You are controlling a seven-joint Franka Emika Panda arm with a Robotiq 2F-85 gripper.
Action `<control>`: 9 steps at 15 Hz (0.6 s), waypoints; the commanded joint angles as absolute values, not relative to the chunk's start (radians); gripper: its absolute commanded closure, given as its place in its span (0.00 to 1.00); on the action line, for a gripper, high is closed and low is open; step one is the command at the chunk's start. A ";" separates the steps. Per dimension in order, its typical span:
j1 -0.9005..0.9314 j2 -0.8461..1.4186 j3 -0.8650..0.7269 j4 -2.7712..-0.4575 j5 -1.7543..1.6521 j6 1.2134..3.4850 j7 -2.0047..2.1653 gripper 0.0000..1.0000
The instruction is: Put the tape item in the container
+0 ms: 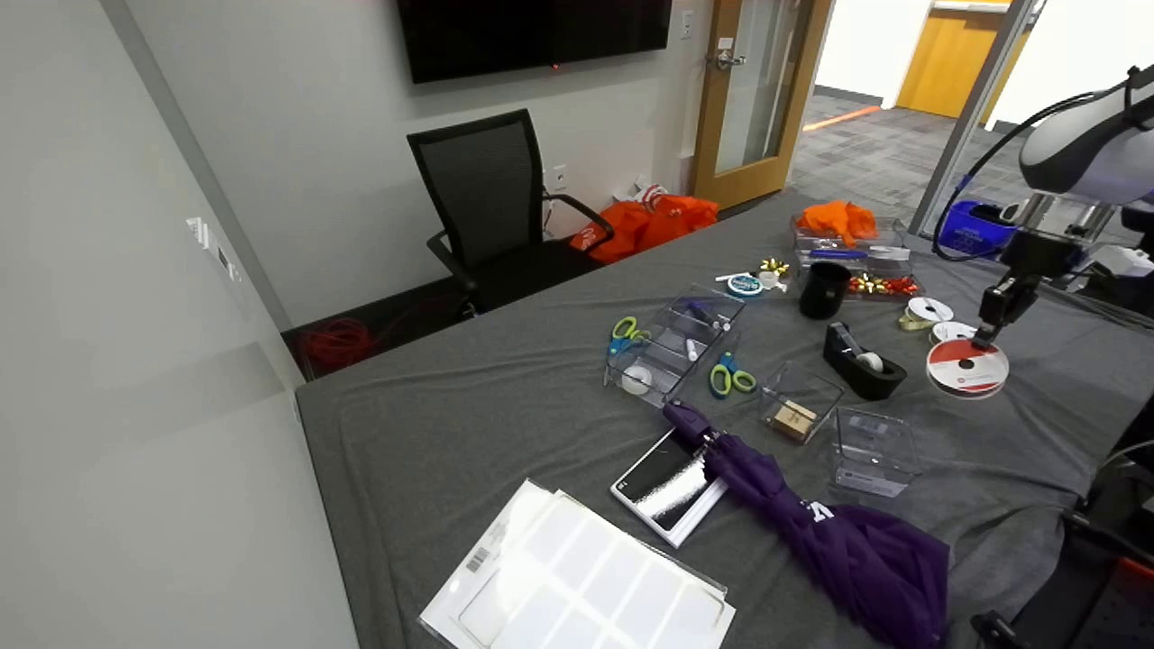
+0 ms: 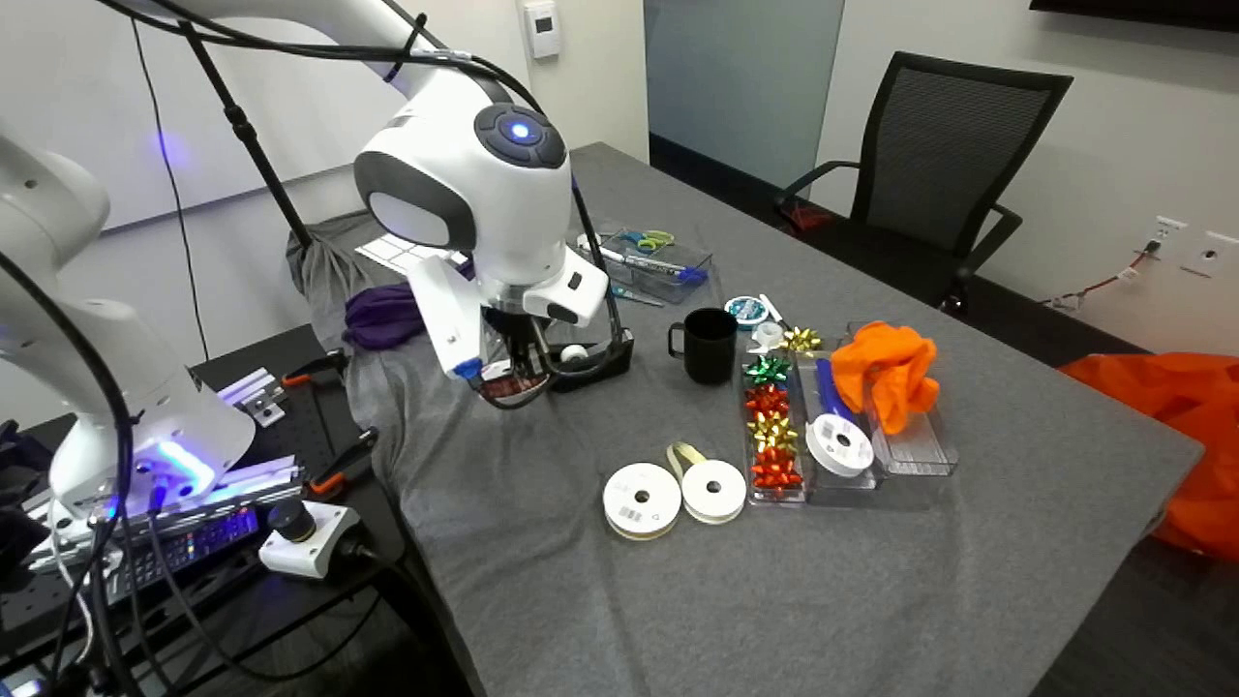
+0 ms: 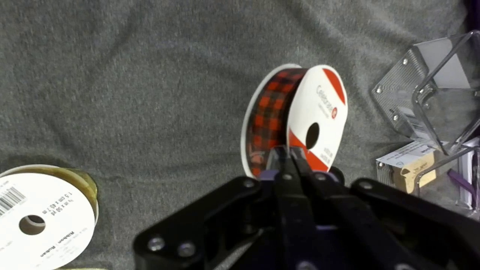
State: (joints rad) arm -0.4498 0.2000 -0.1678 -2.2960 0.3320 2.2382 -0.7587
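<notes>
Over grey cloth (image 1: 487, 415), a black gripper (image 3: 288, 152) pinches a round red-and-white ribbon roll (image 3: 300, 116) by one edge, likely to drop it in the clear square plastic box (image 1: 876, 451).

Sundries Surrounding a Black Mug (image 1: 823, 293)

Clock bearings are running from the mug, in an exterior view.
Twelve o'clock: orange cloth (image 1: 834, 219) is lying crumpled.
Three: white ribbon spool (image 1: 930, 309) is resting.
Five: black tape dispenser (image 1: 865, 380) is sitting.
Six: purple umbrella (image 1: 843, 554) is lying, partly covering a flat box (image 1: 663, 482).
Seven: white sheets (image 1: 577, 577) are overlapping.
Nine: teal-and-white disc (image 1: 745, 286) is resting flat.
</notes>
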 commanded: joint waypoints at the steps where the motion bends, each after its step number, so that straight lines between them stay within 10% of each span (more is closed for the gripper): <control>1: -0.387 0.119 -0.184 -2.349 0.277 2.237 -0.738 1.00; 9: -0.213 -0.004 -0.138 -2.412 0.105 2.176 -0.504 1.00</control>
